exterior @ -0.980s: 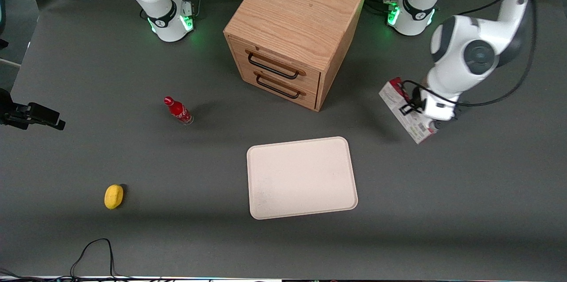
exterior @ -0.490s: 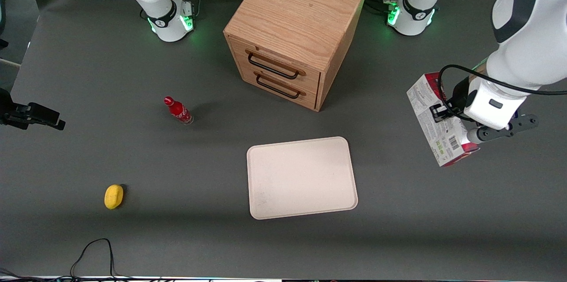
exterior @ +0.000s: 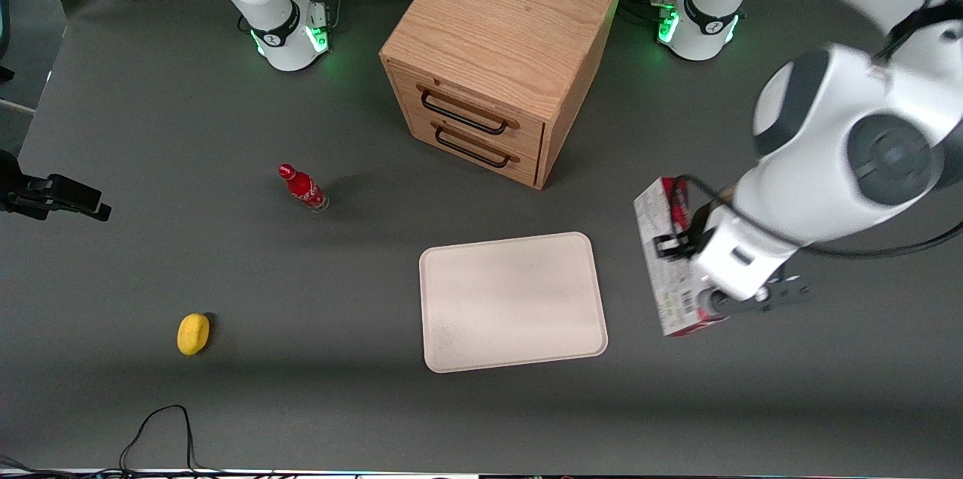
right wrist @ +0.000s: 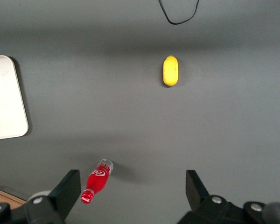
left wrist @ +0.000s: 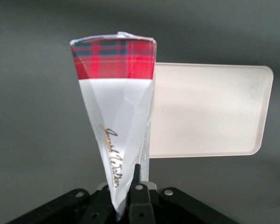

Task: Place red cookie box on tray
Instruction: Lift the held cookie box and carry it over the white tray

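Observation:
The red cookie box, red and white with a tartan end, hangs above the table beside the tray's edge toward the working arm's end. My left gripper is shut on the box and holds it in the air. In the left wrist view the fingers pinch the box at its near end, and the tray lies on the table below, partly covered by the box. The cream-white tray lies flat on the grey table, nearer to the front camera than the cabinet, with nothing on it.
A wooden drawer cabinet stands farther from the camera than the tray. A small red bottle and a yellow lemon lie toward the parked arm's end. A black cable loops at the table's front edge.
My left gripper has carried the box from beside the cabinet, up off the table, then nearer to the front camera and closer to the tray. The tray has not moved.

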